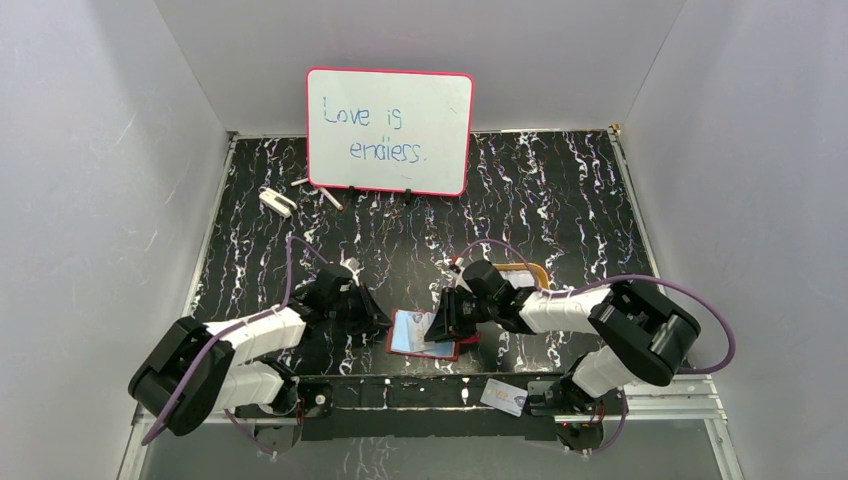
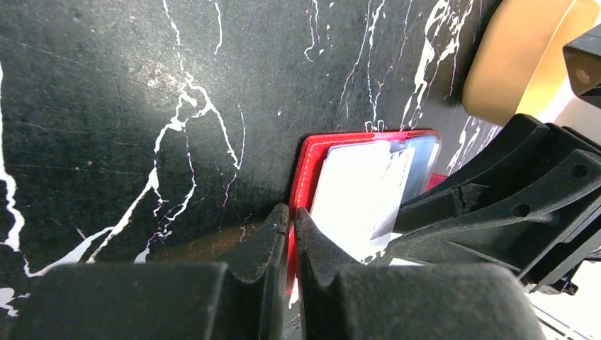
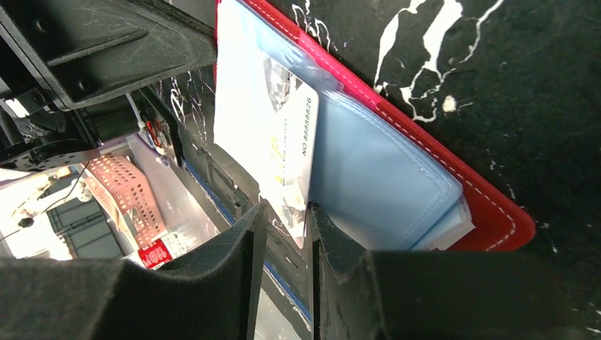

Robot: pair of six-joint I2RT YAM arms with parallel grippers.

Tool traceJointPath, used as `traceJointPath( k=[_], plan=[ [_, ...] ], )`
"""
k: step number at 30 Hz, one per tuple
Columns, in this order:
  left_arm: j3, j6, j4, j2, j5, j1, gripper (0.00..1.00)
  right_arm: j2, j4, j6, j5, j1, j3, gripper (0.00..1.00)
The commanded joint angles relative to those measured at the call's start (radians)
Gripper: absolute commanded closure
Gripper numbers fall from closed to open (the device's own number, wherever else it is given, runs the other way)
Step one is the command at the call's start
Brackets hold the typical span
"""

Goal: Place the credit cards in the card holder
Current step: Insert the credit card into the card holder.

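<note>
The card holder [image 1: 440,350] lies open near the table's front edge, a dark-red wallet with pale blue lining [image 3: 383,170]. My left gripper [image 2: 292,212] is shut on its red left rim [image 2: 306,166]. A pale credit card [image 3: 269,120] rests slanted on the lining; I cannot tell whether its far end sits inside a pocket. My right gripper [image 3: 287,212] is open, with the card's near corner in the gap and neither finger pressing on it. In the top view the two grippers [image 1: 385,325] [image 1: 445,320] flank the wallet. Another credit card [image 1: 503,400] lies on the front rail by the right arm's base.
An orange-rimmed tray [image 1: 522,270] sits just behind the right wrist. The pink-framed whiteboard [image 1: 390,130] stands at the back, with a small white object [image 1: 277,202] and pens [image 1: 325,195] to its left. White walls enclose the table on three sides.
</note>
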Motion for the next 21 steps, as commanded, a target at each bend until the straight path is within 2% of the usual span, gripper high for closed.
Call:
traceJointPath(
  k=[1, 10, 17, 21],
  plan=[
    [-0.017, -0.005, -0.023, -0.028, -0.003, -0.005, 0.94, 0.005, -0.026, -0.005, 0.027, 0.025, 0.062, 0.66],
    [-0.020, -0.007, -0.024, -0.041, -0.008, -0.005, 0.94, 0.054, -0.131, -0.026, 0.072, 0.073, 0.134, 0.67],
    [-0.028, -0.011, -0.027, -0.051, -0.017, -0.005, 0.95, -0.020, -0.043, 0.034, 0.101, 0.073, 0.049, 0.88],
    [-0.030, -0.018, -0.023, -0.048, -0.015, -0.005, 0.95, 0.007, 0.042, 0.064, 0.072, 0.074, 0.021, 0.94]
  ],
)
